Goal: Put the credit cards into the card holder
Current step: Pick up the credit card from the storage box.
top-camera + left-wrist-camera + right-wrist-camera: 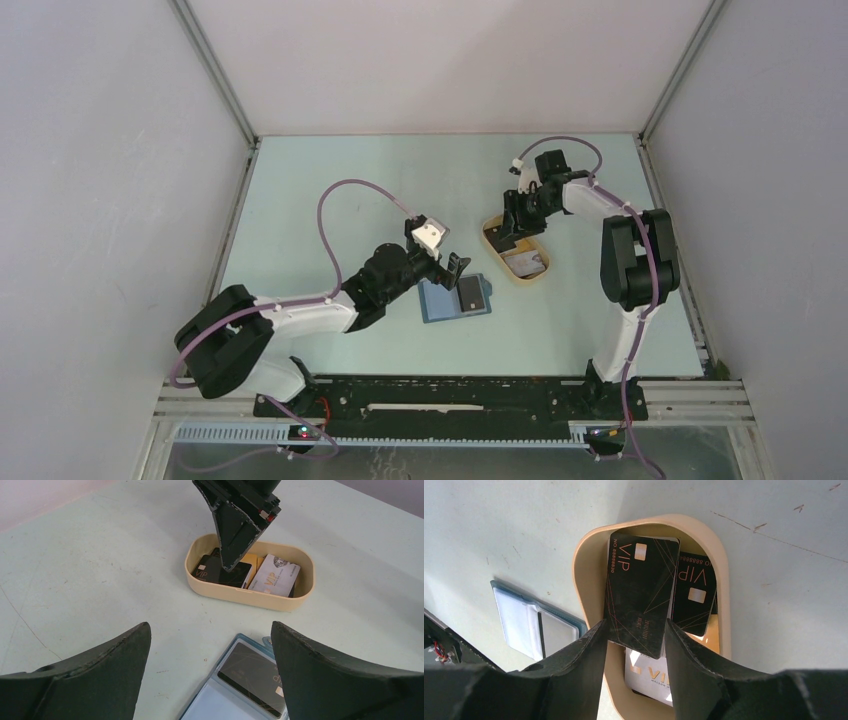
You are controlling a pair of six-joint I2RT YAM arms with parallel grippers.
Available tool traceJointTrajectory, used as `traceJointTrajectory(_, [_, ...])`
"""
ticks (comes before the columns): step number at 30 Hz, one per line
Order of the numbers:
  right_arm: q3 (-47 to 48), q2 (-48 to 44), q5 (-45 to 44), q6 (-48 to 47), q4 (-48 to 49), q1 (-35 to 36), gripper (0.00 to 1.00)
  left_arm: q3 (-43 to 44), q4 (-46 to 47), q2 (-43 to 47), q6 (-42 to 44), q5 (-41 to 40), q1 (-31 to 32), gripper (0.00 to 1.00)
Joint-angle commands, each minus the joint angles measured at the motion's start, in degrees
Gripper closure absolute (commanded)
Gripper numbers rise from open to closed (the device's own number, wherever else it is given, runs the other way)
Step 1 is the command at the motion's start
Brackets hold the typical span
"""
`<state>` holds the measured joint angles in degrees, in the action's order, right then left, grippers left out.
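Note:
The teal-blue card holder lies open on the table, with one black card in its right pocket. My left gripper hovers over it, open and empty; in the left wrist view the holder and its card lie between the jaws. My right gripper reaches down into the beige tray. In the right wrist view its jaws are part open around a black VIP card. A second black card and a whitish-grey card lie in the tray below.
The beige oval tray stands just behind and right of the card holder, with the right gripper's fingers standing in it. The card holder also shows in the right wrist view, left of the tray. Grey walls enclose the table.

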<state>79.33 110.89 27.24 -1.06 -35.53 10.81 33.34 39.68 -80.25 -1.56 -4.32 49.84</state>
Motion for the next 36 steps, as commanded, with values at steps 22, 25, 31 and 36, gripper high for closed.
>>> traceJointTrajectory(22, [2.0, -1.5, 8.6, 4.0, 0.7, 0.1, 0.46, 3.0, 1.5, 0.0, -0.3, -0.3, -0.3, 0.06])
traceJointTrajectory(25, [1.7, -1.9, 10.6, 4.8, 1.0, -0.3, 0.46, 3.0, 1.5, -0.1, -0.3, -0.3, -0.3, 0.06])
traceJointTrajectory(31, [1.0, -1.9, 14.8, 7.3, 2.3, -1.1, 0.46, 3.1, 1.5, -0.3, -0.3, -0.5, -0.2, 0.06])
traceJointTrajectory(36, [0.3, -1.6, 18.9, 9.6, 3.6, -1.6, 0.46, 3.2, 1.5, -0.4, -0.3, -0.7, -0.2, 0.06])
